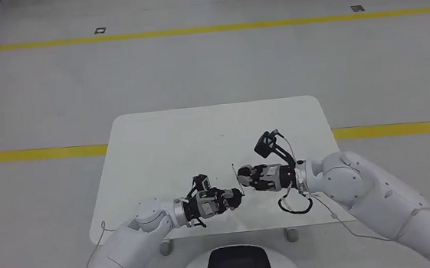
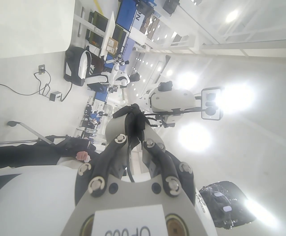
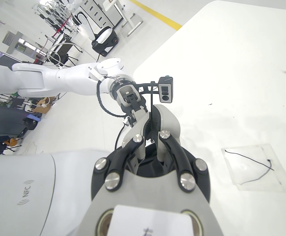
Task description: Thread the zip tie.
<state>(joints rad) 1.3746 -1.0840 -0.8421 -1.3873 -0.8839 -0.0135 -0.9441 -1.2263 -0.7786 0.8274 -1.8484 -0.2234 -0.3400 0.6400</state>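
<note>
A thin black zip tie (image 3: 152, 98) is pinched between the fingers of my right gripper (image 3: 153, 116), which is shut on its strap; the free end stands up past the fingertips. In the top view that end (image 1: 233, 169) pokes up between the two grippers. My left gripper (image 1: 238, 196) meets my right gripper (image 1: 244, 179) above the table's front edge, tips almost touching. In the left wrist view my left gripper (image 2: 133, 120) is shut, and a thin black length of the zip tie (image 2: 129, 161) runs down between its fingers. The left gripper (image 3: 130, 105) is shut on the strap too.
The white table (image 1: 200, 135) has rounded corners. A clear plastic sheet (image 3: 236, 156) lies flat on the table (image 3: 223, 67) beside my right arm, with two more black zip ties (image 3: 257, 164) on it. Small dark specks (image 3: 210, 104) dot the surface.
</note>
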